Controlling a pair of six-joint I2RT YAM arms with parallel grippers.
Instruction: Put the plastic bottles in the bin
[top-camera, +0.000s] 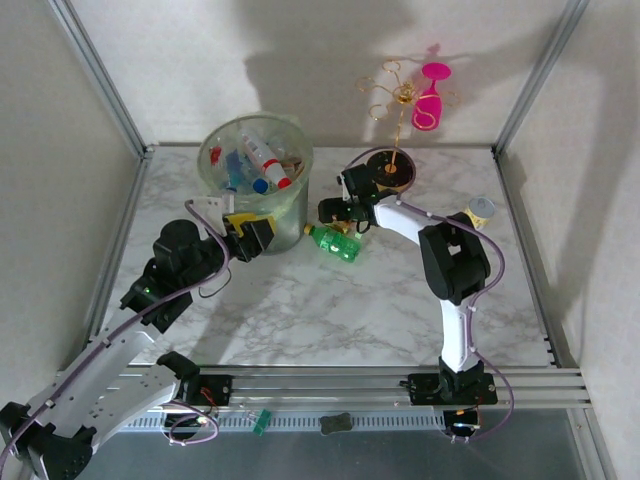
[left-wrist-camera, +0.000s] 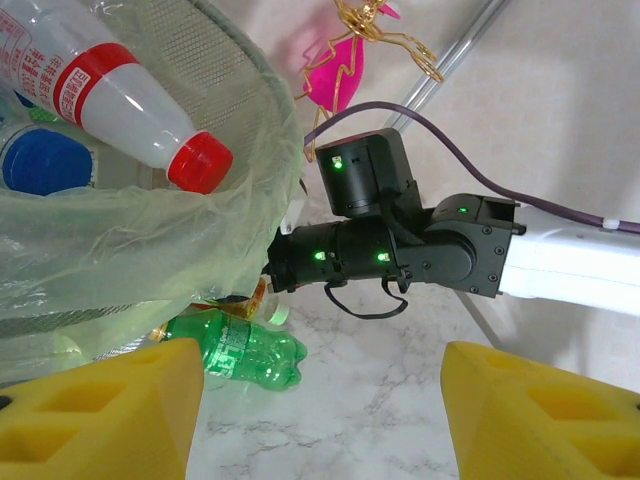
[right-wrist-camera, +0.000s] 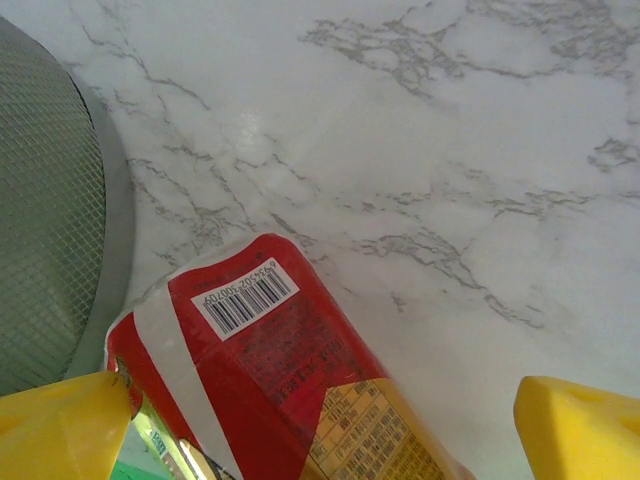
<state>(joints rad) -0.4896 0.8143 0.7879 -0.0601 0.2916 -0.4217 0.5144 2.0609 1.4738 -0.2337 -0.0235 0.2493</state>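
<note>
The right claw (right-wrist-camera: 320, 420) hangs low over the marble desk (top-camera: 330, 310) with its yellow fingers (right-wrist-camera: 60, 425) spread wide on either side of a red-labelled bottle (right-wrist-camera: 270, 370) that lies beside the foot of the bin (top-camera: 290, 210). The bottle's label seems to brush the left-hand finger, and a gap shows at the other, so nothing is clamped. A green bottle (top-camera: 335, 243) lies on its side on the desk just beside this claw. The left claw (left-wrist-camera: 320, 410), level with the bin's bag-lined rim, is only partly open and holds nothing. Inside the bin a white bottle with a red cap (left-wrist-camera: 110, 100) rests among others.
</note>
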